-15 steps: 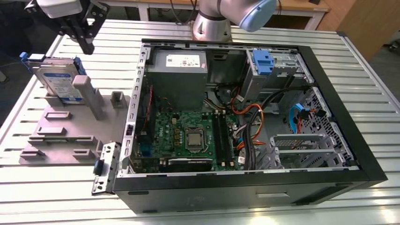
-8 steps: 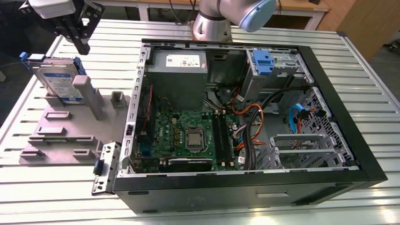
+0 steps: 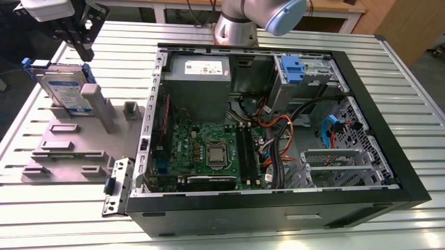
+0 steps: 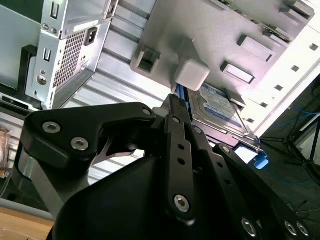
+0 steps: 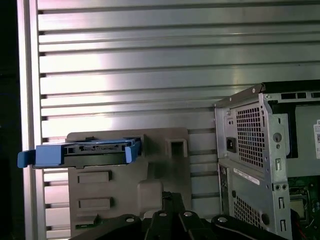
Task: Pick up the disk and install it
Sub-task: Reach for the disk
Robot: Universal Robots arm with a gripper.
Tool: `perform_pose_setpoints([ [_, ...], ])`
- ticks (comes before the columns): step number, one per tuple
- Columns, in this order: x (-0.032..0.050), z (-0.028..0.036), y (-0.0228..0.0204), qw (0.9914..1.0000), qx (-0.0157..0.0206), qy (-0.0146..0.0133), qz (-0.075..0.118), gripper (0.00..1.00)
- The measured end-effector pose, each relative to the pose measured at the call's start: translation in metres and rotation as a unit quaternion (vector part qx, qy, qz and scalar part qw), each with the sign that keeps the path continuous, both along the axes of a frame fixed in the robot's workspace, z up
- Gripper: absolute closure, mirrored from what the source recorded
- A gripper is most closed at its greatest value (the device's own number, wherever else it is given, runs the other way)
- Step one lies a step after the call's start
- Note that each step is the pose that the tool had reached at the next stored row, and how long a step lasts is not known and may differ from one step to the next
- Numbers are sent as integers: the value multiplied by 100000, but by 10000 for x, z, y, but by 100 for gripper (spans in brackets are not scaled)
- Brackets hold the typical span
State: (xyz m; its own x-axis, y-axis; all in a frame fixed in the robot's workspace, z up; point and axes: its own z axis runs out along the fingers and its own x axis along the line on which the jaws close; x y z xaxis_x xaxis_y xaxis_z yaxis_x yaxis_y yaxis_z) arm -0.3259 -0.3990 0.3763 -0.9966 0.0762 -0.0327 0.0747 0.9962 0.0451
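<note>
Disk (image 3: pixel 66 91) was standing on edge in the grey holder (image 3: pixel 70 146) on the slatted table (image 3: pixel 41 208), at the exterior view's left of the open PC case (image 3: pixel 278 208); gripper (image 3: pixel 86 53) hung just above it, fingers pressed together, nothing pinched.
</note>
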Motion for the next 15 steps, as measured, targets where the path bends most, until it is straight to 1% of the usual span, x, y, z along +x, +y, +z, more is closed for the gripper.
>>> perform_pose_setpoints([
  [15,-211,-31,0,100000,-1,3,-1,89],
])
